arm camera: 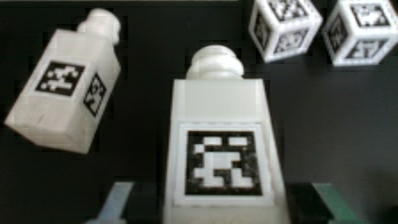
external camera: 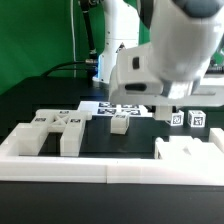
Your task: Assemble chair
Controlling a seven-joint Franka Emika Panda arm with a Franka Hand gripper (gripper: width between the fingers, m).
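End effector (arm camera: 224, 203) closed, fingers either side of tagged block (arm camera: 221, 140), gripping it; small cubes (external camera: 178, 119) at 3 o'clock, exterior view.

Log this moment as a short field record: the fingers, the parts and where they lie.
pegged block: tag facing the wrist camera, centred between the fingers
fingers: closed, one on each side of the pegged block, gripping it
second pegged block: beside the first, skewed, apart from it
small tagged cubes: two, close together, beyond the blocks
notched slab: at the exterior view's left
border wall: along the near edge
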